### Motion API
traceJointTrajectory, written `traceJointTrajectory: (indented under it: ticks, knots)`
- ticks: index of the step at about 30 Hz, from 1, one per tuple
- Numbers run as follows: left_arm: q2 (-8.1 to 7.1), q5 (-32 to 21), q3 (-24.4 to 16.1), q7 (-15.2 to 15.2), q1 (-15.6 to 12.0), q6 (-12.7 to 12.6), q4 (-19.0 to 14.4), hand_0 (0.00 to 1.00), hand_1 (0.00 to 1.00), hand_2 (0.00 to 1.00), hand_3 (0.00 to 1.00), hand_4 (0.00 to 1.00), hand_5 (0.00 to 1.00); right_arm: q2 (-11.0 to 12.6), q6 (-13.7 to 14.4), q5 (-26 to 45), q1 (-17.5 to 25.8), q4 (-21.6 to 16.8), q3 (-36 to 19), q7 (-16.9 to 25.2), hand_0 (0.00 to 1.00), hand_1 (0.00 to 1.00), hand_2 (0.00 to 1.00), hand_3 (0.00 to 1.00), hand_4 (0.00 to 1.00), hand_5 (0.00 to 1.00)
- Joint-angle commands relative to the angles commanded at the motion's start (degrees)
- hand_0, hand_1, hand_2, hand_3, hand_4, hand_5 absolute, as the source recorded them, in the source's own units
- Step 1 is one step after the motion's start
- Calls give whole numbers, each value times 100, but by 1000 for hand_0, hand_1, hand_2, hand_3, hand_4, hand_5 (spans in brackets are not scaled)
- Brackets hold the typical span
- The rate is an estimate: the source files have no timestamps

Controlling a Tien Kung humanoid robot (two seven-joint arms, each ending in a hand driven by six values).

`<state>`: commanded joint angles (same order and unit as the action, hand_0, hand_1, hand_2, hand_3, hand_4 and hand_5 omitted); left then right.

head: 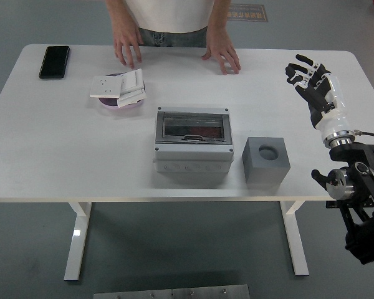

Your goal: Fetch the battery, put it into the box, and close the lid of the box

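While the box (pixel 192 147) sits at centre frame with its lid shut and long axis left-right, a grey block (pixel 265 161) stands beside it; right hand (pixel 314 85) hovers upper right, fingers spread, empty.

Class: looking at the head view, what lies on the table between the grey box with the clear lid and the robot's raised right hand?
In the head view, only a grey block with a round hole sits between the box and the right hand.
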<state>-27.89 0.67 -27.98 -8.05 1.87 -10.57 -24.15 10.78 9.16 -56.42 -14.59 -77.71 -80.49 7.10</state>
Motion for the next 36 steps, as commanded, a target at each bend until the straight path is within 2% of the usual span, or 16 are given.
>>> traceJointTrajectory:
  ticks: [17,18,23,24,29,30,36]
  knots:
    - [6,20,-21,-13,-15,6,-4,604,716,600,590,460,5,48,-67,-42,101,-81,-234,-10,777,745,759,799,844,233]
    - [5,23,-23,-16,-19,7,-4,604,716,600,591,460,3,56,-68,-35,118,-89,-244,-9,772,747,761,800,907,291]
    - [2,34,-31,-24,-31,10,-5,604,716,600,591,460,3,75,-74,-12,171,-123,-255,-13,772,747,761,800,907,291]
    - [1,32,-30,-23,-32,11,-4,605,718,600,591,458,2,75,-77,-9,177,-132,-254,-13,789,750,772,801,998,443]
    - [1,17,-20,-16,-29,20,-2,605,718,600,591,458,2,76,-85,-3,176,-168,-239,-24,789,750,772,801,998,443]
    - [1,11,-17,-15,-28,22,-2,604,717,598,588,449,3,77,-85,-2,173,-173,-235,-26,794,758,775,802,998,493]
    - [-6,-15,-6,-7,-34,26,-1,606,718,599,588,449,2,82,-79,-8,152,-190,-194,-39,795,758,769,802,998,505]
